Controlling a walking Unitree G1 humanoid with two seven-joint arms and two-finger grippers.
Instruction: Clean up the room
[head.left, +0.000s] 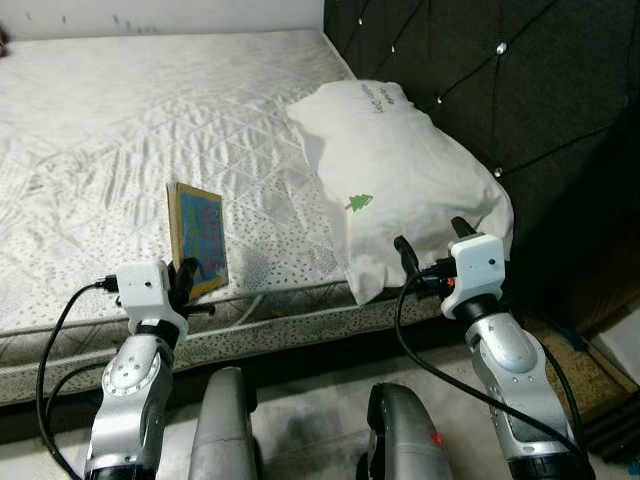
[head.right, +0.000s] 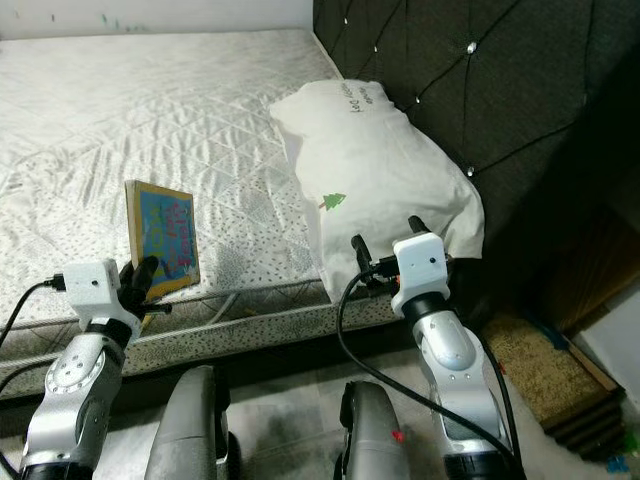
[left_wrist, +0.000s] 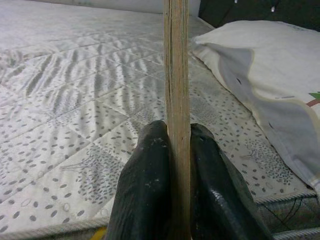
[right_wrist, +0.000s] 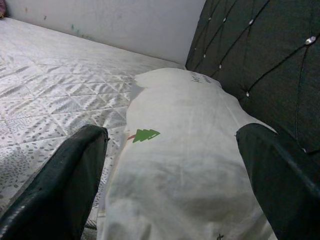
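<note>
Left gripper (head.left: 186, 275) fingers clenched on thin, colourful picture book (head.left: 197, 238), upright at quilted white mattress's (head.left: 110, 130) front edge. Right gripper (head.left: 432, 245) fingers spread before white tree-printed pillow (head.left: 390, 170). Narrow edge pinch; likely to twist, slip.

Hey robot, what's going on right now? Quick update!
Left gripper clamped on upright picture book at mattress edge. Right gripper open, facing white pillow. Nothing blocking.
</note>
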